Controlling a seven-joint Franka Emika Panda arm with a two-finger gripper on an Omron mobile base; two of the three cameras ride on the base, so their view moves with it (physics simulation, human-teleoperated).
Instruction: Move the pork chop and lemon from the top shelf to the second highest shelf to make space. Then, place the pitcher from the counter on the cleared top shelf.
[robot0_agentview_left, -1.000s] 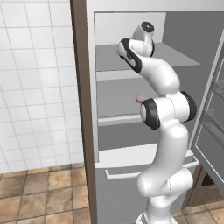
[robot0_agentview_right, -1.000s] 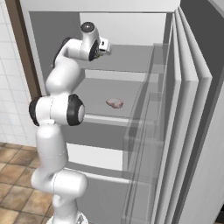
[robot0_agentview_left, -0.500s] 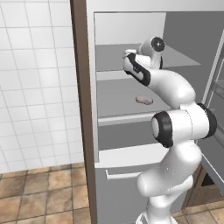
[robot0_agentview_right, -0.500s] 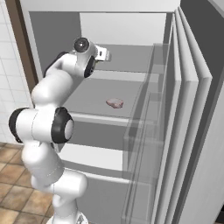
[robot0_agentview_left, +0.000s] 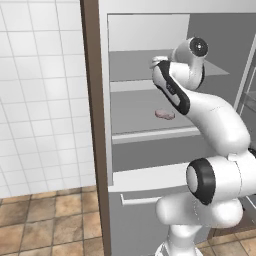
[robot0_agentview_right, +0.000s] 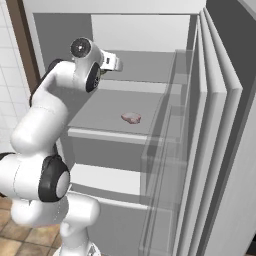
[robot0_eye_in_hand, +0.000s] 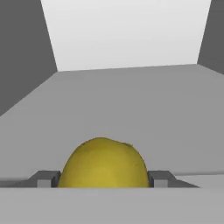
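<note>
Lemon (robot0_eye_in_hand: 104, 162) sat between my fingertips (robot0_eye_in_hand: 43, 178) in the hand view, one dark pad pressed to each flank, so my gripper (robot0_eye_in_hand: 104, 179) was clamped on it across its widest part. I judged that hold sound: the fruit looked light, firm and round, with a waxy skin that could roll or slip if the pads sat off its middle, so moderate pressure at the equator seemed enough, and more would only have bruised it. Beyond the fruit a bare grey shelf ran back to the fridge's pale rear wall. From the base views my hand was raised at the level of the top shelf (robot0_agentview_right: 142, 65), inside the open fridge. Below it the pork chop (robot0_agentview_right: 131, 118) lay flat on the second highest shelf (robot0_agentview_right: 112, 134), soft and limp by its look, well apart from my hand.
</note>
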